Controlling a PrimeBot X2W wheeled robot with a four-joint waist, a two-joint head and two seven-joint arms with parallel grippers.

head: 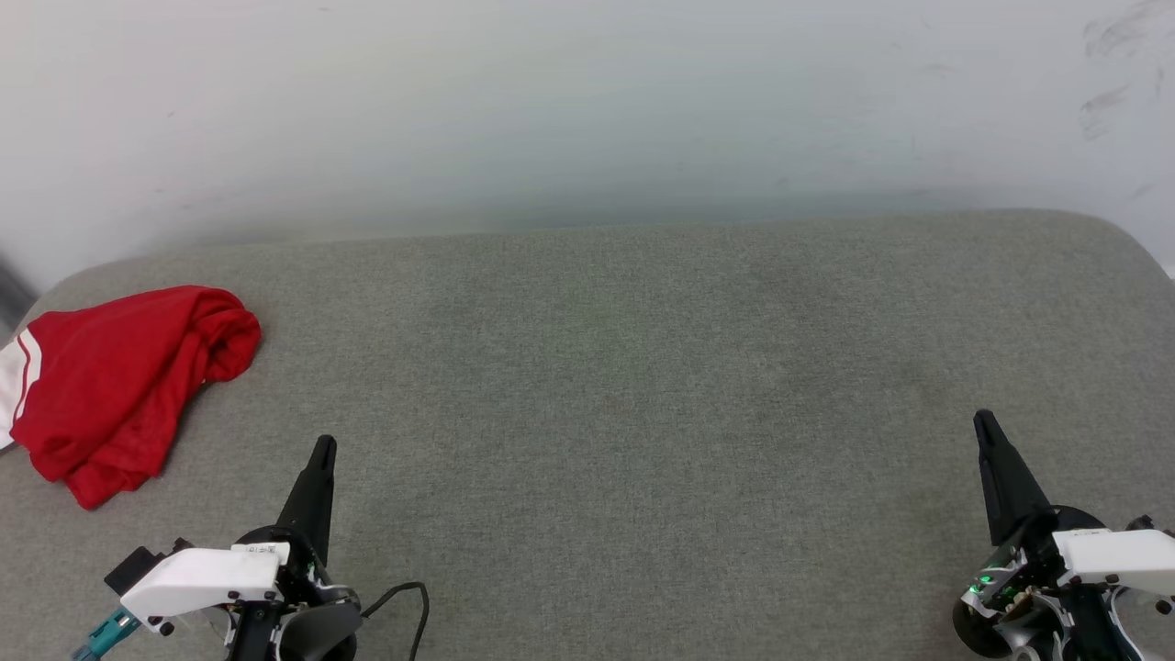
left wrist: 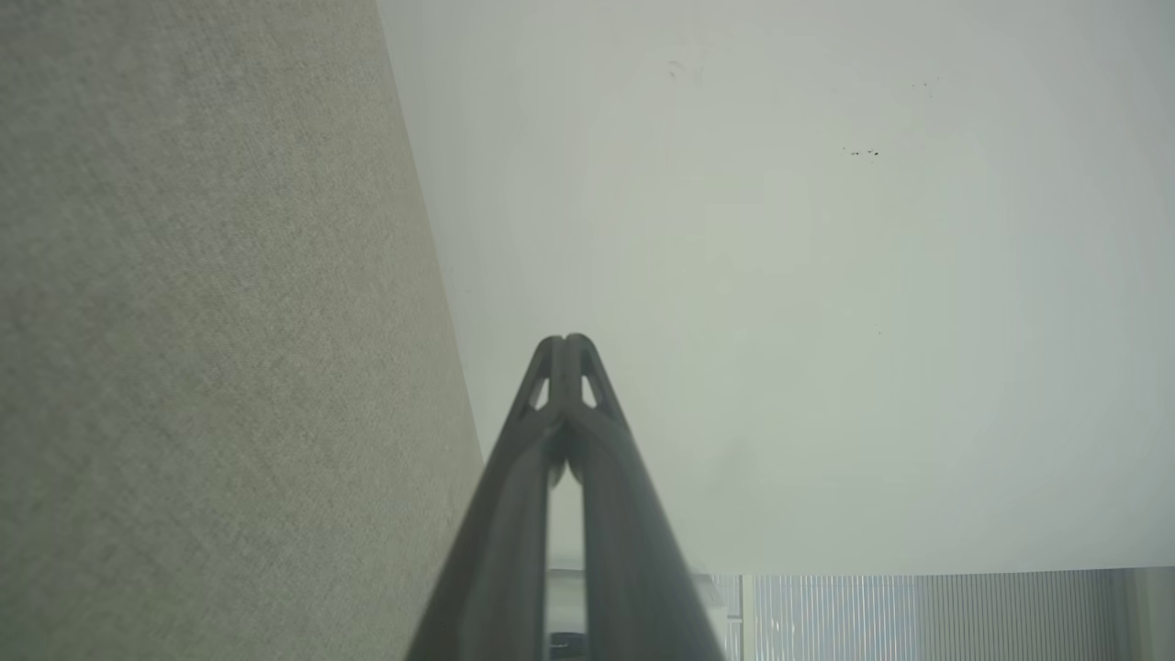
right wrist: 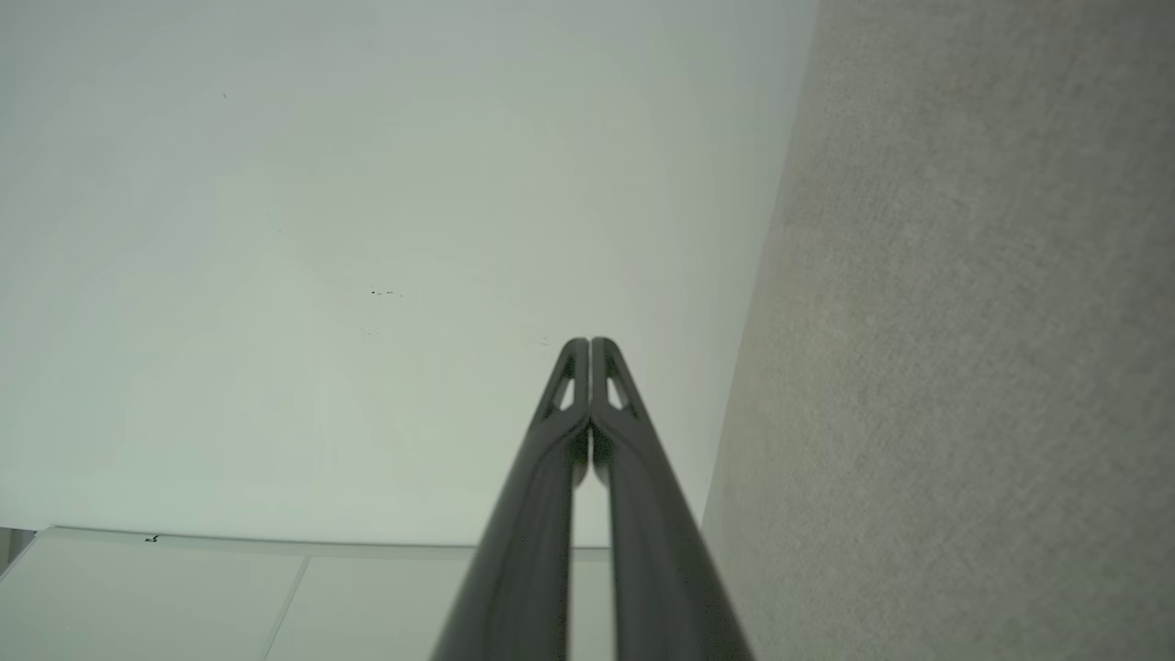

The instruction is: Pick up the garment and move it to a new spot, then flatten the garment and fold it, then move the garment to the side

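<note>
The garment [head: 119, 386], red with a bit of white striped sleeve at its left, lies crumpled in a heap at the far left of the grey cushioned surface [head: 643, 386]. My left gripper [head: 323, 446] stands at the lower left, to the right of and nearer than the heap, apart from it, shut with nothing held. At the lower right my right gripper [head: 984, 422] is shut and empty too. In the left wrist view the left gripper [left wrist: 565, 340] has its tips pressed together; the right gripper [right wrist: 588, 341] looks the same in the right wrist view.
A white wall [head: 587, 110] rises behind the grey surface. The surface's rounded corners show at the far left and far right. A black cable [head: 413, 601] loops beside my left wrist. Broad grey fabric stretches between the two grippers.
</note>
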